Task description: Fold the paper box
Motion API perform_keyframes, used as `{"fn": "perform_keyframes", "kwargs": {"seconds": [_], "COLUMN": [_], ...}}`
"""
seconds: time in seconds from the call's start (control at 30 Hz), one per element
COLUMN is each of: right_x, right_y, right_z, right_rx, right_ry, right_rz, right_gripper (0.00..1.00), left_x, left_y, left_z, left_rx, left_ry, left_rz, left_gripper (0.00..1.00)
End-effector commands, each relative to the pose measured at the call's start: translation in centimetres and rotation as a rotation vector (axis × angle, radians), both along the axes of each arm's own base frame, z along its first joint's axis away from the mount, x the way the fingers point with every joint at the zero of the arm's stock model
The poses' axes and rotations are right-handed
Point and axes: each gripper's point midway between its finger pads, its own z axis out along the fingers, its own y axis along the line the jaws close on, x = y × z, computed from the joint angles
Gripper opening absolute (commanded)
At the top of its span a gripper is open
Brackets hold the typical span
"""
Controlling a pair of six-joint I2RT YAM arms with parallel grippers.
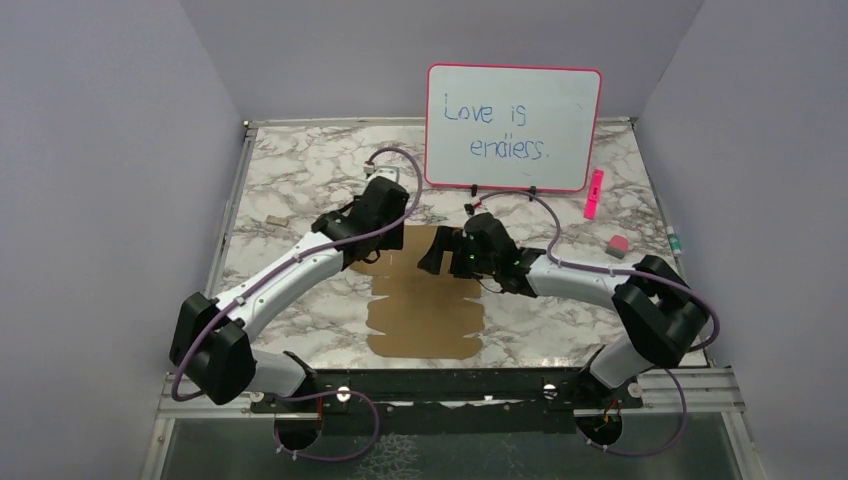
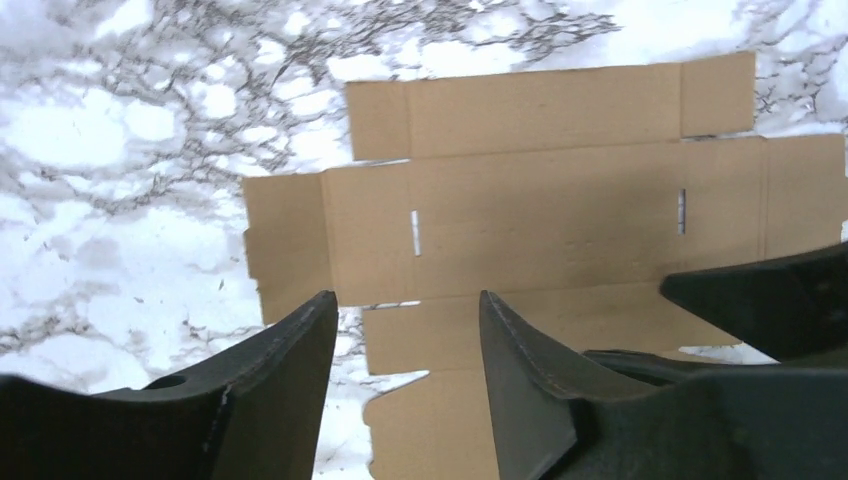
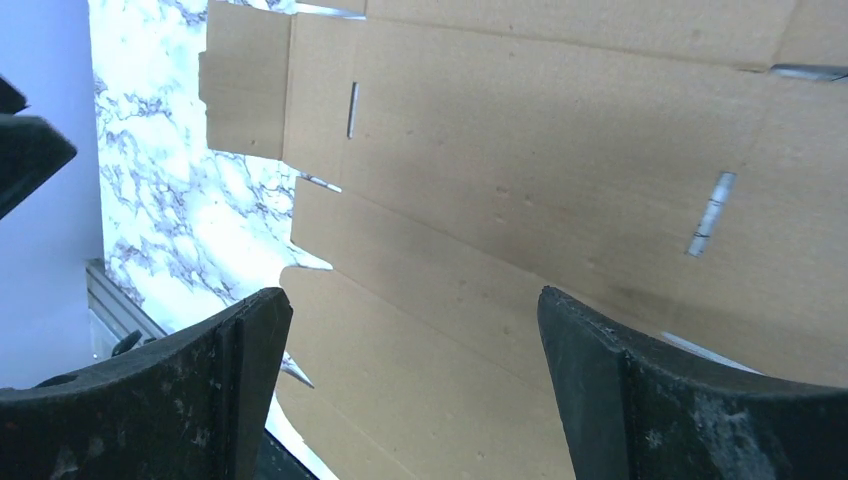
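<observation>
One paper box (image 1: pixel 425 310), a flat unfolded sheet, lies at the centre of the table (image 1: pixel 300 170). Its 12 o'clock end is hidden under both arms from above, and its edges are cut off in both wrist views. Two grippers hover over it: left gripper (image 2: pixel 405 296), fingers apart, empty; right gripper (image 3: pixel 412 292), spread wide, empty. Two slits (image 2: pixel 416 232) show. One whiteboard (image 1: pixel 513 127) stands at 12 o'clock, one pink marker (image 1: pixel 594 193) at 2 o'clock.

The whiteboard (image 1: pixel 514 128) reads "Love is endless." in blue handwriting.
</observation>
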Motion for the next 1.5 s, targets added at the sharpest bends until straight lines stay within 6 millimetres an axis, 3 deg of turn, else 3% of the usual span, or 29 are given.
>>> {"fn": "perform_keyframes", "kwargs": {"seconds": [0.0, 0.2, 0.4, 0.67, 1.07, 1.47], "right_x": [0.2, -1.5, -1.9, -2.4, -3.2, -3.6], "right_y": [-1.7, -1.9, -1.7, -1.4, -1.2, -0.9], "right_z": [1.2, 0.7, -0.2, -1.1, -2.6, -3.5], "right_rx": [-0.074, -0.054, -0.049, -0.037, -0.026, -0.019], "right_ry": [-0.056, -0.030, -0.016, 0.000, 0.031, 0.056], "right_rz": [-0.020, 0.029, 0.055, 0.079, 0.110, 0.126], "right_gripper": [1.00, 1.00, 1.00, 1.00, 1.00, 1.00], "left_x": [-1.3, -3.6, -5.2, -5.4, -5.4, -5.9], "left_y": [1.8, 2.9, 2.7, 2.2, 1.9, 0.8], "left_z": [-1.3, -3.4, -6.0, -8.7, -11.1, -10.7], "left_rx": [-0.137, -0.301, -0.464, -0.545, -0.567, -0.622], "left_ry": [0.070, 0.144, 0.216, 0.282, 0.341, 0.376], "left_rz": [0.013, 0.005, 0.004, 0.020, 0.037, -0.007], "left_gripper": [0.59, 0.74, 0.77, 0.80, 0.81, 0.77]}}
